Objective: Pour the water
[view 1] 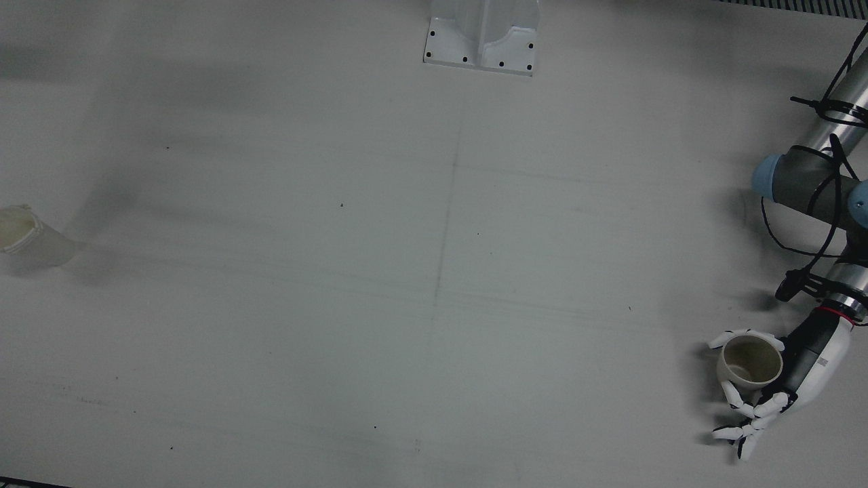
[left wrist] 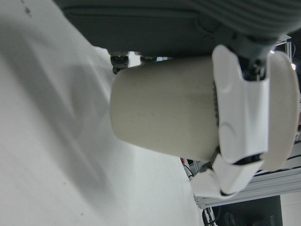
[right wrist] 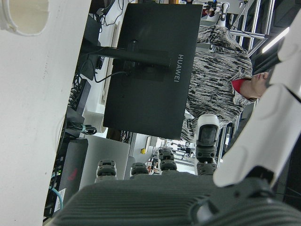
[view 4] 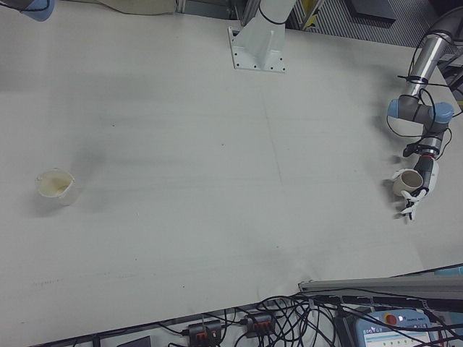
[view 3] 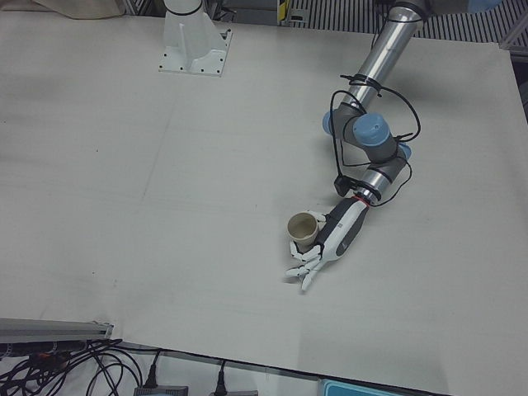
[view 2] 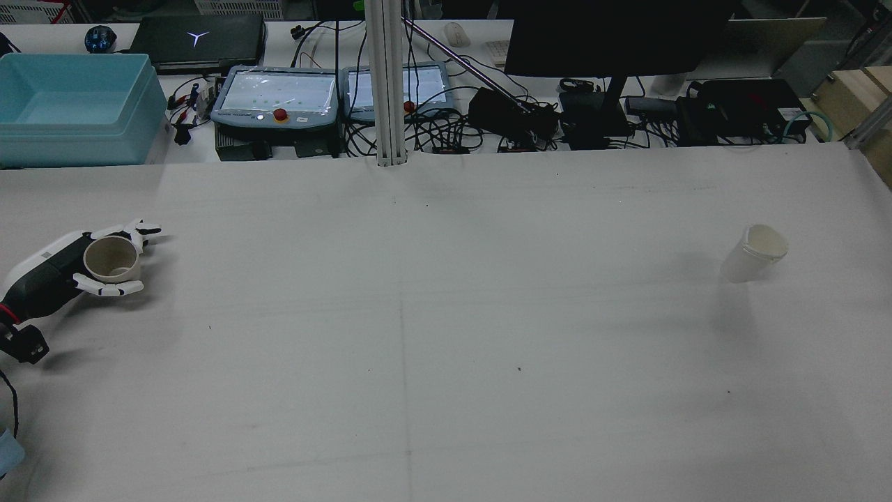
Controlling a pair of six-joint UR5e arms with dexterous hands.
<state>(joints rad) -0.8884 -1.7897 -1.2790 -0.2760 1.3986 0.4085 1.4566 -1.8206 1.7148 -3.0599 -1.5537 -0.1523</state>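
One cup [view 1: 749,364] in L hand [view 1: 780,386].

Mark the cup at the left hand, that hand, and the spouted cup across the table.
beige cup [view 1: 749,362], front view, inside wall.
left hand [view 1: 810,366], front view, palm.
spouted cup [view 2: 756,252], rear view, side wall.

My table [view 2: 446,348] is a wide, pale grey surface with a faint seam running down its middle and a few dark specks. Beyond its far edge stands a second bench crowded with gear: a light blue plastic bin [view 2: 70,104] at the left, a closed black laptop [view 2: 198,42], two control tablets [view 2: 279,94] with red buttons, and a tangle of black cables [view 2: 432,132]. A white post [view 2: 388,84] rises between the tablets. A large dark monitor [view 2: 613,35] stands further right on its foot. A person in a patterned grey top [right wrist: 221,70] stands behind the monitor. The light is soft and even.
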